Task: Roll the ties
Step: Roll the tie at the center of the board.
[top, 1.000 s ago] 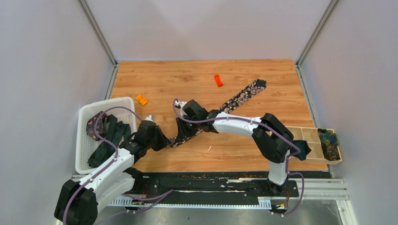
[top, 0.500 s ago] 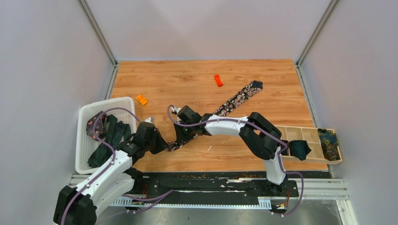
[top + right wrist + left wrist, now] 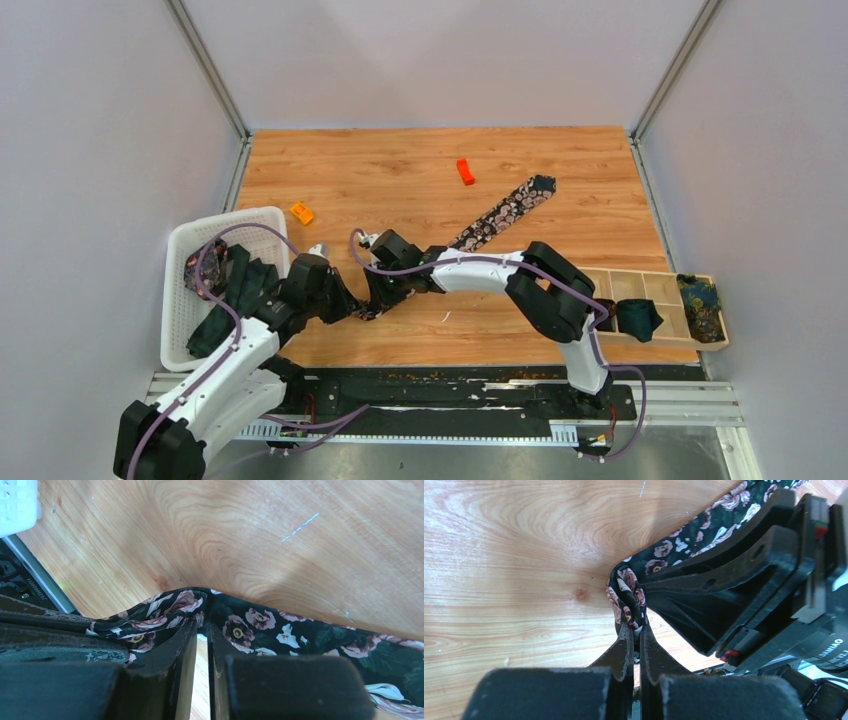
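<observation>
my left gripper (image 3: pixel 635 630) is clenched on the bunched near end of the black floral tie (image 3: pixel 503 210), right at my fingertips just above the table (image 3: pixel 400 170). my right gripper (image 3: pixel 201 622) pinches the same fold just beside the left one. rest of the tie trails flat beyond my right wrist; other ties (image 3: pixel 235 290) sit in the white basket (image 3: pixel 180 250) left of my left arm.
</observation>
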Available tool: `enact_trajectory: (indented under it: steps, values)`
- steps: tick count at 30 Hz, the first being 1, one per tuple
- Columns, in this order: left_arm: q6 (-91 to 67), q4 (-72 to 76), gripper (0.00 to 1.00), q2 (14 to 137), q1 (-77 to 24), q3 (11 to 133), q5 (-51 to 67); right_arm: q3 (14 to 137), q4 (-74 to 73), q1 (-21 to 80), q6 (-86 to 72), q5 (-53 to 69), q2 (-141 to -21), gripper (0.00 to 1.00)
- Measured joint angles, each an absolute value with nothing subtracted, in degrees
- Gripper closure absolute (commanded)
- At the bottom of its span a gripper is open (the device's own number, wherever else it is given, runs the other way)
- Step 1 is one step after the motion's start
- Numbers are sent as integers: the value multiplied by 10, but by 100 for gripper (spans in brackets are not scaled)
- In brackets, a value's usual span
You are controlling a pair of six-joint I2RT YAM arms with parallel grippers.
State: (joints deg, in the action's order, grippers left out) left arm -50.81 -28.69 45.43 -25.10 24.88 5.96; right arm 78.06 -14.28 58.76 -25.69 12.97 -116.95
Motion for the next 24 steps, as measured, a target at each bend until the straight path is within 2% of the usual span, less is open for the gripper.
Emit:
enact_trajectory:
  steps: [13,24]
  values:
    - [-503,-299,100,458,-251,276,57,803,-138,603,-267,147,-1180,86]
    - [-491,-278,100,537,-251,280,57,803,-139,601,-267,145,-1185,86]
